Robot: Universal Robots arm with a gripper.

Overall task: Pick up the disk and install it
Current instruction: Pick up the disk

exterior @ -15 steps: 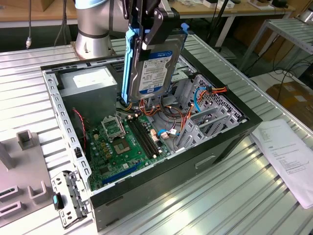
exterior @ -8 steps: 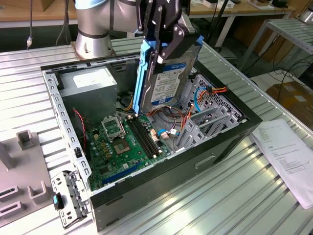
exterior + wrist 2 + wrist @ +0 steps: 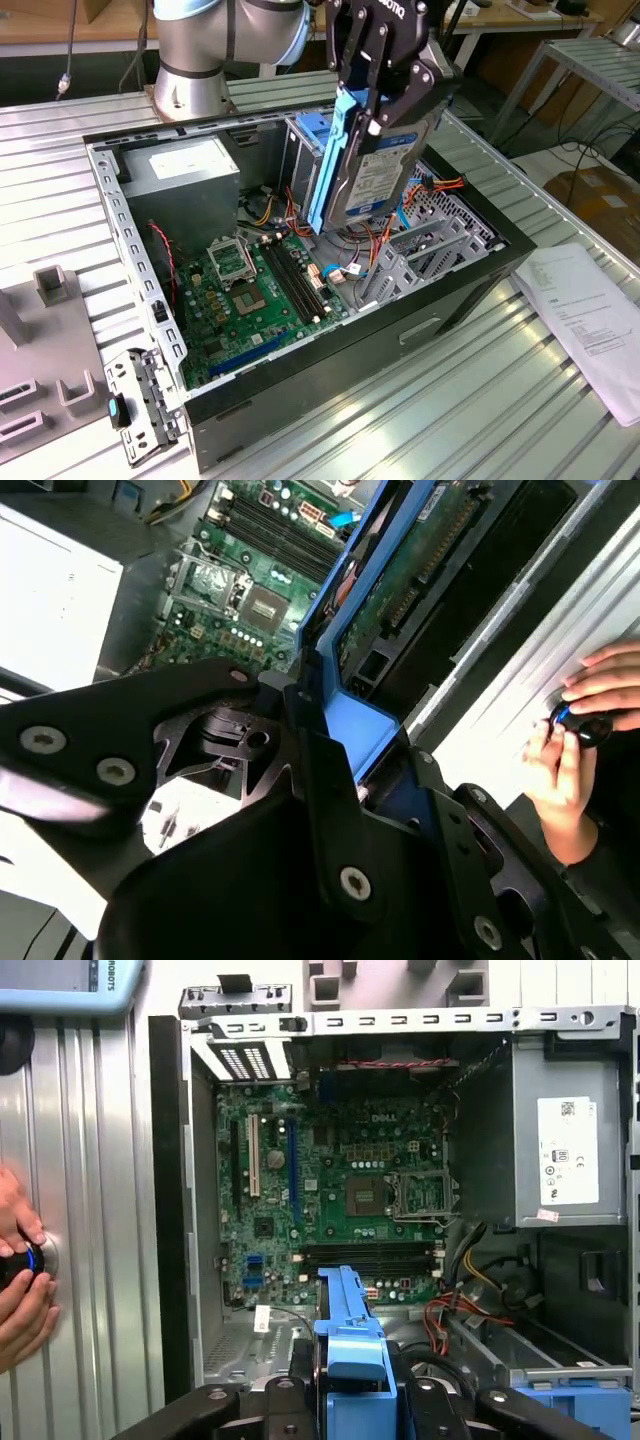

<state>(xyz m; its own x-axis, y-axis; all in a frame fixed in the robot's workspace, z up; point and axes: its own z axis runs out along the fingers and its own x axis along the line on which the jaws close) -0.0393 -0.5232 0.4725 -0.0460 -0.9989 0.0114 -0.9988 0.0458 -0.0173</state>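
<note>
My gripper [image 3: 385, 110] is shut on the disk [image 3: 385, 175], a grey metal drive with a bright blue carrier rail [image 3: 332, 160]. It holds the disk on edge, tilted, above the open computer case [image 3: 350, 335], over the gap between the motherboard [image 3: 250, 290] and the metal drive cage [image 3: 300, 140]. In both wrist views the blue carrier [image 3: 365, 720] [image 3: 350, 1330] sticks out between the black fingers [image 3: 330, 780], pointing down at the case. The second wrist view also shows the disk's green circuit board [image 3: 420, 570].
A blue plastic bracket [image 3: 580, 1405] tops the drive cage. Red and orange cables [image 3: 440, 185] lie under the disk. The grey power supply [image 3: 185, 180] fills the case's far corner. A person's hands [image 3: 20, 1300] hold a small black device beside the case. Papers [image 3: 585, 310] lie at the exterior view's right.
</note>
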